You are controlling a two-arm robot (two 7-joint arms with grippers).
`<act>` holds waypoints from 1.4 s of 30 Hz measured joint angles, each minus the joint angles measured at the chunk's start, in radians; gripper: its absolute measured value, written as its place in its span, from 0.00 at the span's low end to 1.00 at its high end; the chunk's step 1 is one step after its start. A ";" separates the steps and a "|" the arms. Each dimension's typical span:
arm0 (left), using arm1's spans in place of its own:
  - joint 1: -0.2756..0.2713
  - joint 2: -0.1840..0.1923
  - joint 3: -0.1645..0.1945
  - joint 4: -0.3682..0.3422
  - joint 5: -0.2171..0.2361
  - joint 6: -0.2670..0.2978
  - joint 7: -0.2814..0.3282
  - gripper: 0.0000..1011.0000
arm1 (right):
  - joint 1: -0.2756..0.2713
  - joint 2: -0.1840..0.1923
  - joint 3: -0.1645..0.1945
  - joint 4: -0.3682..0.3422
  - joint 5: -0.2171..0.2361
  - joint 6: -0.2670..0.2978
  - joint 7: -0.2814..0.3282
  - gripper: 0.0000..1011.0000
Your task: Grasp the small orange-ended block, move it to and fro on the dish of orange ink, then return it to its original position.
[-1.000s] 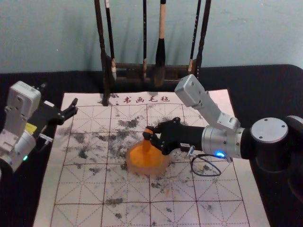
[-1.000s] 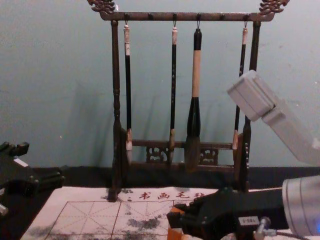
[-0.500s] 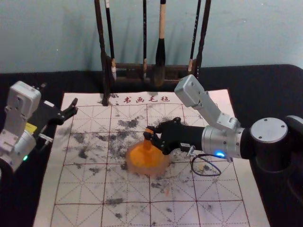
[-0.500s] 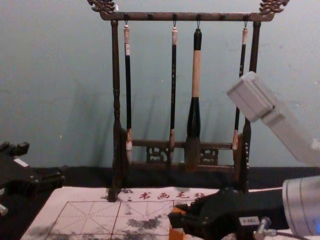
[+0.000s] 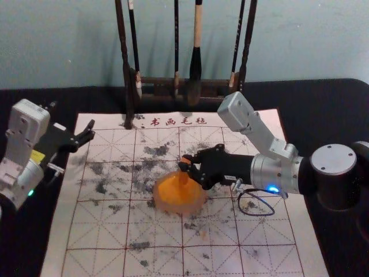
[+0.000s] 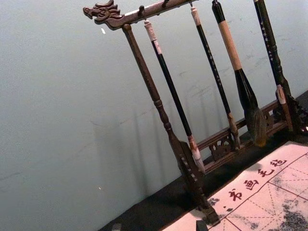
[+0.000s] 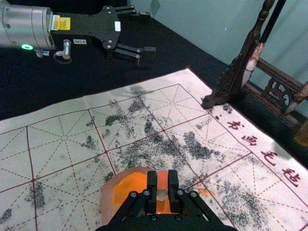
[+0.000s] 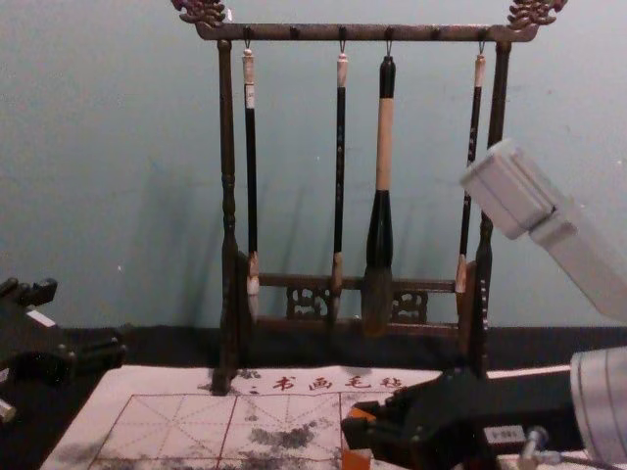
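Note:
My right gripper (image 5: 191, 165) is over the right part of the round dish of orange ink (image 5: 165, 199), shut on the small orange block (image 5: 184, 178), whose lower end is at the ink. In the right wrist view the block (image 7: 162, 180) is pinched between the fingers of my right gripper (image 7: 163, 185), with the dish (image 7: 109, 192) around and behind it. The chest view has the orange block (image 8: 355, 452) at the tip of my right gripper (image 8: 361, 427). My left gripper (image 5: 87, 131) is parked open at the left edge of the mat.
A gridded calligraphy mat (image 5: 98, 231) with black ink smudges lies under the dish on the dark table (image 5: 323, 109). Behind the mat stands a dark wooden rack (image 8: 227, 196) with several hanging brushes, including a thick one (image 8: 384, 147).
My right gripper has moved a little to the right, carrying the orange block across the dish. The dish and the left arm have stayed still.

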State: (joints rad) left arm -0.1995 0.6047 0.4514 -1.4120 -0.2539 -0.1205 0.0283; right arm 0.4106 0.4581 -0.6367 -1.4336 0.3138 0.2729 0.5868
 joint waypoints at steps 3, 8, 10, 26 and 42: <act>0.000 0.000 0.000 0.000 0.000 0.000 0.000 0.99 | -0.004 0.007 0.002 -0.007 0.004 -0.001 0.005 0.14; 0.000 0.000 0.000 0.000 0.000 0.000 0.000 0.99 | -0.012 0.021 0.004 -0.022 0.011 -0.005 0.013 0.14; 0.000 0.000 0.000 0.000 0.000 0.000 0.000 0.99 | -0.016 0.027 0.004 -0.029 0.014 -0.005 0.016 0.14; 0.000 0.000 0.000 0.000 0.000 0.000 0.000 0.99 | -0.036 0.048 -0.006 -0.054 0.028 -0.003 0.028 0.14; 0.000 0.000 0.000 0.000 0.000 0.000 0.000 0.99 | -0.035 0.037 -0.028 -0.061 0.043 0.010 0.027 0.14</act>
State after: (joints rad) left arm -0.1995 0.6047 0.4513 -1.4120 -0.2539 -0.1205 0.0283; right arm 0.3753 0.4949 -0.6646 -1.4949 0.3570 0.2827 0.6139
